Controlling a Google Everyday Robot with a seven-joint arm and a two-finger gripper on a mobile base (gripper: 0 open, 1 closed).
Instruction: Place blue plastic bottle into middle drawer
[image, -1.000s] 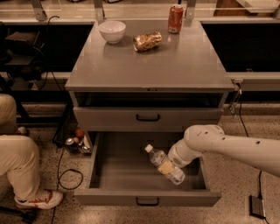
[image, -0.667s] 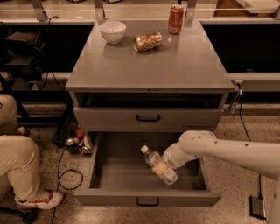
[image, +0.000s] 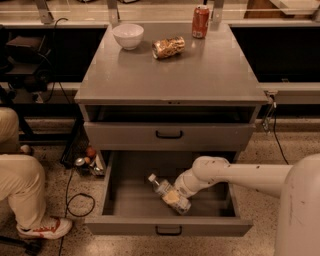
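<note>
1. The bottle (image: 170, 196) is seen lying on its side inside the open bottom drawer (image: 125, 226), a little right of the drawer's centre, in the lower middle of the frame.
2. Its long axis is set on a diagonal. The white cap is pointed to the upper left, toward the back of the drawer, and the base is pointed to the lower right, toward the drawer front.
3. The gripper (image: 181, 189) is found at the bottle's right flank, pressed close against the labelled part of the body. Whether it is clamped on the bottle or has let go cannot be told, as its working end is hidden by the wrist.
4. The bottle is thus placed just left of and below the gripper, touching it or very nearly so.
5. The arm (image: 235, 175) is brought in from the lower right of the frame. It is run roughly level over the drawer's right side, bent at a rounded joint, and angled down and leftward into the drawer.
6. The bottle is judged to be on or just above the drawer floor, so the placing is nearly done. What is left is judged to be whatever remains of the release, if anything, and a lift out past the closed drawer (image: 169, 135) above.
</note>
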